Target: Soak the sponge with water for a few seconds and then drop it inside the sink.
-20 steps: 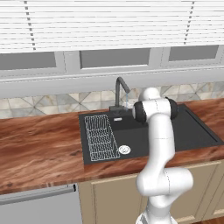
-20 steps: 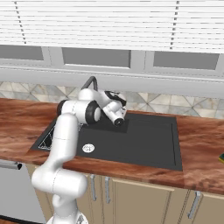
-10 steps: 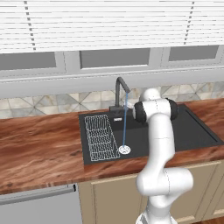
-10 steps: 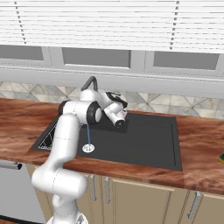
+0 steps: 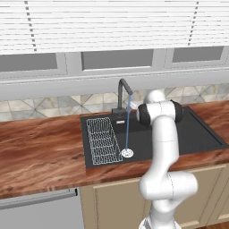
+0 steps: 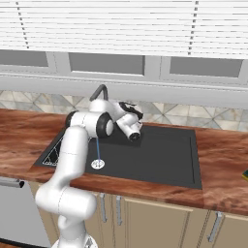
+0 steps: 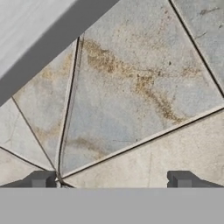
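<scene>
My fingers [image 7: 110, 180] point at the tiled wall [image 7: 131, 96] behind the sink. In the hand view I see two small dark tips with a wide gap between them, and nothing sits in that gap. So my fingers are spread wide and hold nothing.

My hand [image 6: 131, 127] is up by the back edge of the sink [image 6: 164, 160], close to the dark faucet [image 5: 124, 96].

The water [image 5: 127, 129] is running. It falls in a thin blue line from the faucet spout straight down to the round silver drain [image 5: 127, 153]. In the right base view I see the water [image 6: 97, 149] come down just beside my white arm [image 6: 72, 150].

The sink is a big black box set into the brown wooden bench [image 5: 40, 150]. A white wire rack [image 5: 101, 140] lies in the left part of the sink, just beside the drain.

I cannot tell where the sponge is. At the far right edge of the bench there is a tiny yellow and green bit [image 6: 245, 175], but it is too small to be sure.
</scene>
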